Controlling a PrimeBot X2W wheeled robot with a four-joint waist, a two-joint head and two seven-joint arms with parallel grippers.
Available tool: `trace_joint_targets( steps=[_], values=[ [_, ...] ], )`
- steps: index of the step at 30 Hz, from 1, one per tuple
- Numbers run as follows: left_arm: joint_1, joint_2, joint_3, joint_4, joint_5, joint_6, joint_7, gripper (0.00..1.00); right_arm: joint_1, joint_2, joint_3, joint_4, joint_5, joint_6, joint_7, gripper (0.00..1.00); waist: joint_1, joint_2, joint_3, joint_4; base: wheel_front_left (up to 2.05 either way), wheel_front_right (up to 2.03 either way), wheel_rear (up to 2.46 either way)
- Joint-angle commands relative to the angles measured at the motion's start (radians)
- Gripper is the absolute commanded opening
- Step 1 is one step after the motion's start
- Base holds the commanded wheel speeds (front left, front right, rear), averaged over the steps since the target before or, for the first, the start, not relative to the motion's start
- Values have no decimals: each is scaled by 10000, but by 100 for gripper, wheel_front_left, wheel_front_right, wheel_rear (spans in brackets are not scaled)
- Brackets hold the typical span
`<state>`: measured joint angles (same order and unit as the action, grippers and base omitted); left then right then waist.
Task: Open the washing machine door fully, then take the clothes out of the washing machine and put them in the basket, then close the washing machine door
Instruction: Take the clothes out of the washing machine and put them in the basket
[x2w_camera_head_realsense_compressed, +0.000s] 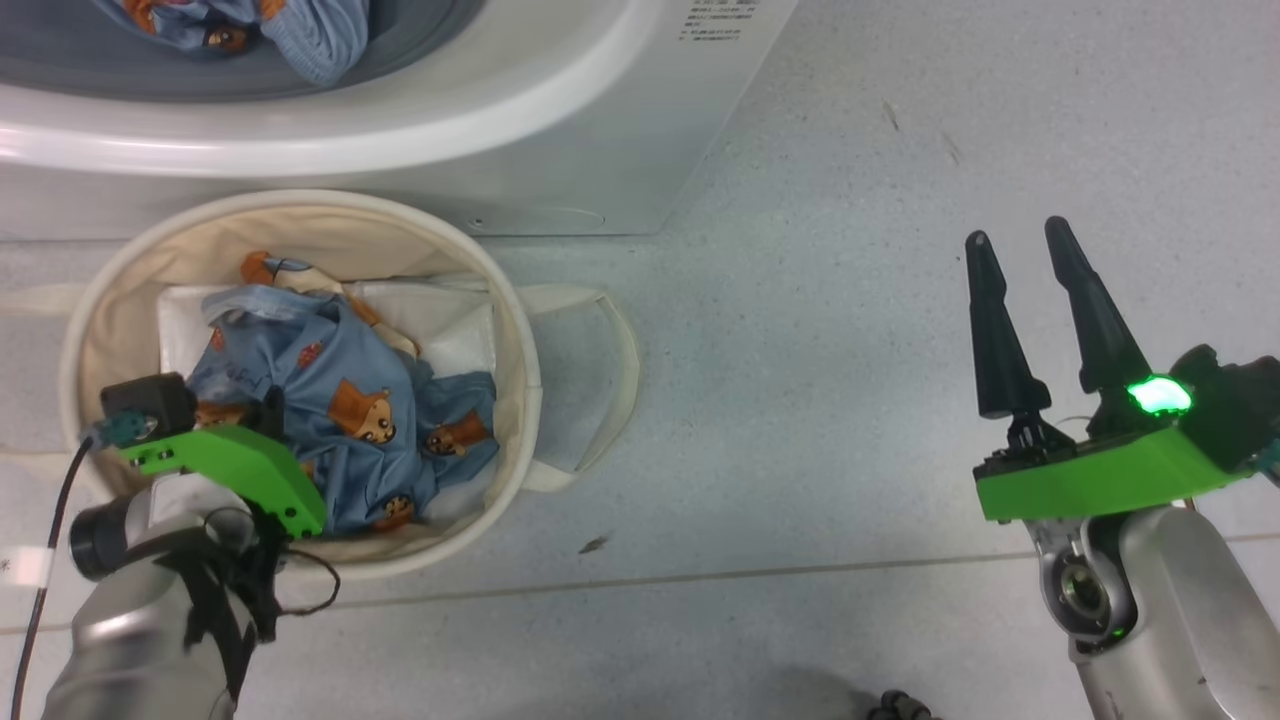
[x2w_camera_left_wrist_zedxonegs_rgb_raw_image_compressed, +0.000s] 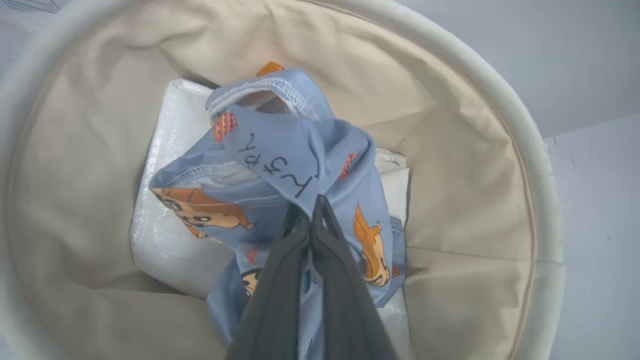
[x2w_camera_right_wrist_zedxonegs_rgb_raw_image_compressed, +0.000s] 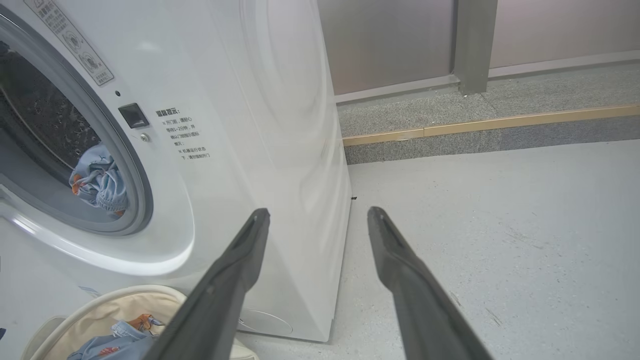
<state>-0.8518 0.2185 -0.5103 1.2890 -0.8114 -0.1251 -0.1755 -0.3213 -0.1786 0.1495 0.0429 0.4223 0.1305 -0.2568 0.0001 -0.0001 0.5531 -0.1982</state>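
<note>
The left gripper (x2w_camera_left_wrist_zedxonegs_rgb_raw_image_compressed: 312, 220) reaches down into the round cream canvas basket (x2w_camera_head_realsense_compressed: 300, 198), its jaws pinched together on a fold of the light-blue soft garment printed with orange-brown cartoon figures (x2w_camera_head_realsense_compressed: 340, 400). Most of that garment lies crumpled on the white liner (x2w_camera_left_wrist_zedxonegs_rgb_raw_image_compressed: 160, 250) at the basket's bottom, and the jaws, which closed on it there only moments ago, are starting to open again. The basket stands on the grey floor (x2w_camera_head_realsense_compressed: 800, 400) just in front of the large white front-loading washing machine (x2w_camera_head_realsense_compressed: 600, 130), right below its opening. A second bundle (x2w_camera_right_wrist_zedxonegs_rgb_raw_image_compressed: 97, 180) of the same printed blue cloth rests low in the drum (x2w_camera_right_wrist_zedxonegs_rgb_raw_image_compressed: 45, 120), against the grey seal (x2w_camera_right_wrist_zedxonegs_rgb_raw_image_compressed: 144, 200), bunched up with no clear long axis. It lies up and forward from the left jaws. From the right gripper (x2w_camera_head_realsense_compressed: 1018, 235) it lies well off to the left, past the machine's corner. The right jaws stand wide apart and carry nothing. The left arm looks the nearer to the drum, once it lets go
</note>
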Motion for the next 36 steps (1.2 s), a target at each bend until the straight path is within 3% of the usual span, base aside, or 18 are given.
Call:
trace_joint_targets(
  steps=[1, 17, 20, 23, 27, 36],
  values=[
    [-10, 291, 288, -94, -254, -54, -190, 100, -5, -12, 127, -313, -106, 2, -49, 100, -1, 1, -95, 18, 0, 0, 0],
    [1099, 710, -142, -555, 85, -55, -851, 100, 149, 75, 628, 602, 170, 2, -49, 100, -1, 1, -2490, 319, 0, 0, 0],
    [1429, 1019, 351, -1546, 429, 80, -857, 100, 317, 76, 693, 777, 258, 2, -49, 100, -1, 1, -3022, 427, 0, 0, 0],
    [2104, 1264, 1110, -2727, 1002, 486, -859, 100, 557, 132, 755, 991, 339, 2, -49, 100, -1, 1, -3651, 506, 0, 0, 0],
    [3404, 1260, 2329, -4117, 1641, 742, -860, 100, 949, 251, 903, 1253, 485, 2, -49, 100, -1, 1, -4467, 575, 0, 0, 0],
    [5183, 1086, 4024, -6491, 2603, 477, -861, 100, 1395, 286, 1006, 1389, 594, 2, -49, 100, -1, 1, -5198, 736, 0, 0, 0]
  ],
)
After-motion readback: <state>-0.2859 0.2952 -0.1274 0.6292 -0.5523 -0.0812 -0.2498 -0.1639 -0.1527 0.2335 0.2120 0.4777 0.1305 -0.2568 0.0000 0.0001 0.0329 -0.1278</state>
